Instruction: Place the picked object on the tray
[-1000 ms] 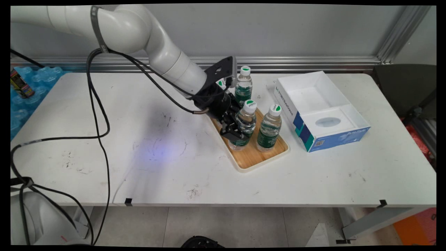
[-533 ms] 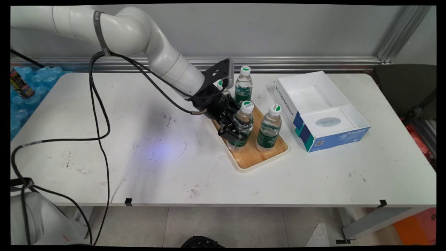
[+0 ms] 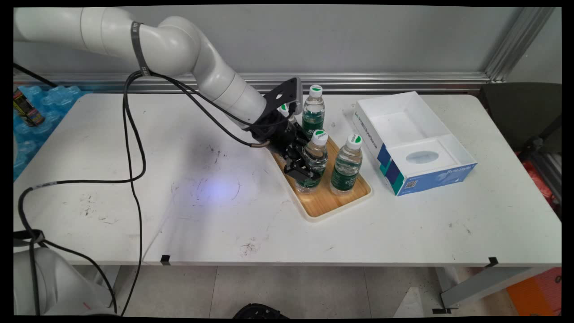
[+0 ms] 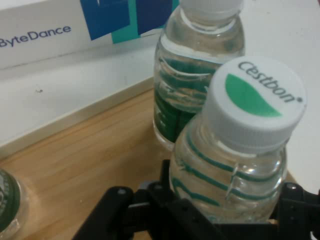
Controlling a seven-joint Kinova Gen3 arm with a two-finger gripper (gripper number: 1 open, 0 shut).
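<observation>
My black gripper is shut on a clear water bottle with a green label and a white cap, low on its body. In the hand view the bottle fills the space between the fingers, its Cestbon cap turned toward the camera. It stands on a wooden tray, leaning slightly. A second bottle stands on the tray just to its right, seen behind it in the hand view. A third bottle stands at the tray's far end.
An open white and blue box, lettered ByteDance, lies right of the tray. Another bottle cap shows behind the wrist. Black cables hang over the table's left side. A can and wrapped bottles lie beyond the left edge.
The arm's upper link and elbow have swung to the right. The gripper and the held bottle shifted a little left, then back, staying at nearly the same spot on the tray.
</observation>
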